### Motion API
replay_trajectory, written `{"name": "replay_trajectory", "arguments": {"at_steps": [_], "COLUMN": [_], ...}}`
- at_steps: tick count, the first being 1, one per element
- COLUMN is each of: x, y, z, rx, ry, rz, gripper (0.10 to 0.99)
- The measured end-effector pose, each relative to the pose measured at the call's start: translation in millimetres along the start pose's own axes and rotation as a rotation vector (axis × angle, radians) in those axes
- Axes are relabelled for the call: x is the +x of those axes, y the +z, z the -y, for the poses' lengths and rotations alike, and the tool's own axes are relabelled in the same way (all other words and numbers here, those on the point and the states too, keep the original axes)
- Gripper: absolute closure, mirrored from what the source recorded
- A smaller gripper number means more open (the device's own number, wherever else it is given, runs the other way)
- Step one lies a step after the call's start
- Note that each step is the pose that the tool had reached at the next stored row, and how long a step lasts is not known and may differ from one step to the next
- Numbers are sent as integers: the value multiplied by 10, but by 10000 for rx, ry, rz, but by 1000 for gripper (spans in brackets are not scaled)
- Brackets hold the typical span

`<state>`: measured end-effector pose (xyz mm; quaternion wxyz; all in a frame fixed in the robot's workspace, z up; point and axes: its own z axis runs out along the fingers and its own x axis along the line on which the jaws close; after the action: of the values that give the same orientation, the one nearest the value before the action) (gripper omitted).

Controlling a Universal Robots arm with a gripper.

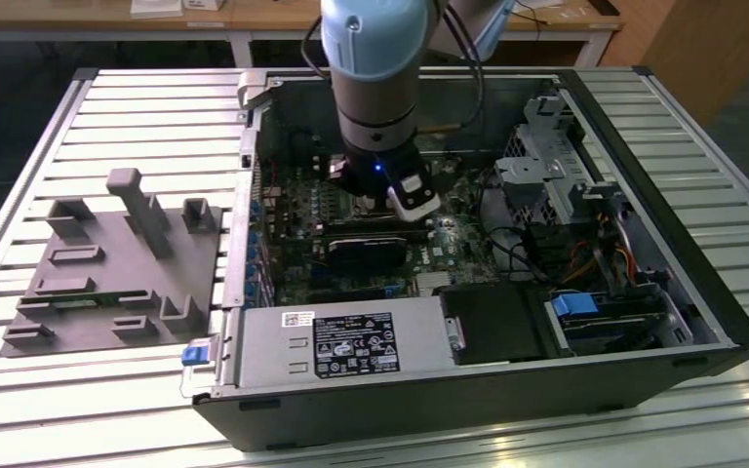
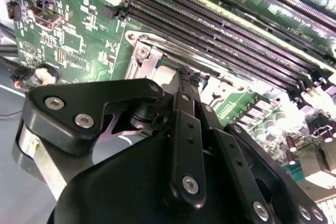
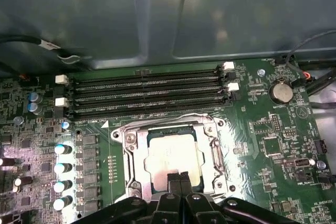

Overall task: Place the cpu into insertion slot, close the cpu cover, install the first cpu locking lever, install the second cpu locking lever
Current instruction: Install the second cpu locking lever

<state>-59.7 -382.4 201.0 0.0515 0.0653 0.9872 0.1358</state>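
The arm's black gripper [image 3: 177,178] hangs low inside the open black computer case [image 1: 687,322], which sits on the slatted metal desk [image 1: 128,117]. Its jaws are pressed together, nothing between them, the tips right over the near edge of the small flat square cpu with the silver-grey metal top [image 3: 170,157].

That chip lies in the square, silvery-rimmed insertion slot [image 3: 169,156] on the green motherboard [image 3: 262,145], just beside the long black memory slots [image 3: 147,93]. The thin silvery cpu cover [image 3: 215,153] appears to lie down around it, chip showing through the window (whether it is latched I cannot tell).

By my judgement the cpu is light and rigid but fragile underneath, so hold it by its edges only. The cover is thin springy metal, best pushed at its free edge.
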Motion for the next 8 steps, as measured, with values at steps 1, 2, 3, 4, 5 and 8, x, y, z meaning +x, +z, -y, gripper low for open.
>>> {"name": "replay_trajectory", "arguments": {"at_steps": [1, 2, 3, 4, 5, 8], "x": [1, 3, 4, 5, 7, 13], "y": [4, 7, 11, 14, 18, 31], "z": [-14, -27, -40, -53, -65, -116], "rx": [73, 151, 225, 289, 341, 472], "ry": [-9, -18, -28, -35, -42, -57], "rz": [8, 16, 25, 33, 39, 54], "gripper": [984, 984, 984, 984, 984, 984]}}
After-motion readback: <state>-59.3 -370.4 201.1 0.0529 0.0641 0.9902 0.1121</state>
